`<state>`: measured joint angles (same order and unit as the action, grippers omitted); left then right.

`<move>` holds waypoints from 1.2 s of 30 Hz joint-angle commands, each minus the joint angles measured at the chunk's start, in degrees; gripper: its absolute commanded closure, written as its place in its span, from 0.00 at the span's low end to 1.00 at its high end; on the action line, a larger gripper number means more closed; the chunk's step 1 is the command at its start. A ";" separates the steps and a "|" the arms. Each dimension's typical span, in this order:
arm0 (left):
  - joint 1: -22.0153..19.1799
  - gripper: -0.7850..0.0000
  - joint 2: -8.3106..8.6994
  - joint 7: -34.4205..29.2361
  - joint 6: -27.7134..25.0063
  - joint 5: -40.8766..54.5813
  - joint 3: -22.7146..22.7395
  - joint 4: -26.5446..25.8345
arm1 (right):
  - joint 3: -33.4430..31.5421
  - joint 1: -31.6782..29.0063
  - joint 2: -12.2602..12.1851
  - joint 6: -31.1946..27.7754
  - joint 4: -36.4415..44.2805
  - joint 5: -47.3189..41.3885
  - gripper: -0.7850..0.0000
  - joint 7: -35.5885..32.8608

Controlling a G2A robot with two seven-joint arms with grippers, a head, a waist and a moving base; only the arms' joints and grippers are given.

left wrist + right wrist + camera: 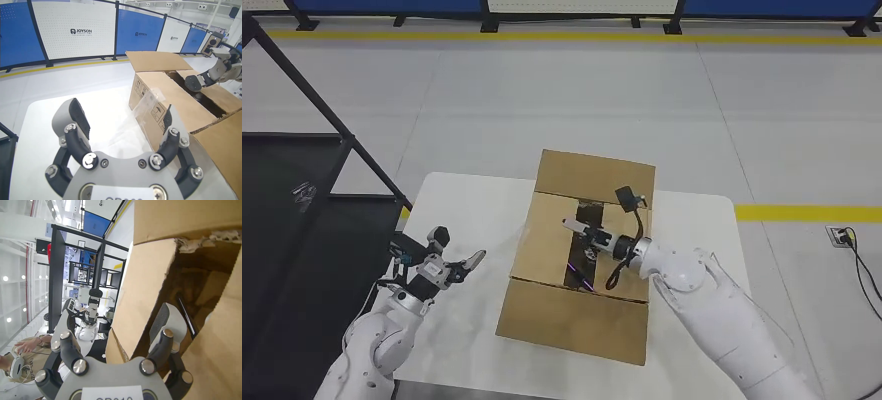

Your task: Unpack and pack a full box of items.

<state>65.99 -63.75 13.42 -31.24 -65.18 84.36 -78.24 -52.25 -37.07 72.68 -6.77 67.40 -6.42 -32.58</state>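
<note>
Now left fingers (79, 115) apart beside box (572, 320); right fingers (164, 321) apart astride inner flap (143, 279); handling symbols (140, 89) on box side

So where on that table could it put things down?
Bare: the white table between the cardboard box and the open left claw. Crowded: the box's top gap, where the right claw sits. The table's right strip lies under that arm.

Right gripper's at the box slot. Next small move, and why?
Probably close the right gripper on the inner flap and fold it outward: its open fingers straddle that flap's edge, one inside the box, and the flaps cover most of the opening.
</note>
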 commanded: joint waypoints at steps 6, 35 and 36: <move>0.14 0.00 0.00 -0.04 -0.27 0.10 -0.20 -0.33 | 2.22 0.91 1.70 1.70 -3.37 -1.97 0.00 2.09; 0.87 0.00 0.23 1.46 -4.77 -3.90 -2.08 -2.83 | 4.34 3.59 8.78 -3.94 -3.95 -16.70 0.00 10.05; 1.01 0.00 0.28 1.63 -5.06 -4.19 -2.03 -2.92 | 4.64 3.32 9.01 -4.03 -2.90 -16.06 0.00 11.70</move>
<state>66.85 -63.52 14.90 -36.01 -69.06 82.28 -81.08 -47.88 -33.52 81.49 -10.75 63.49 -23.06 -22.53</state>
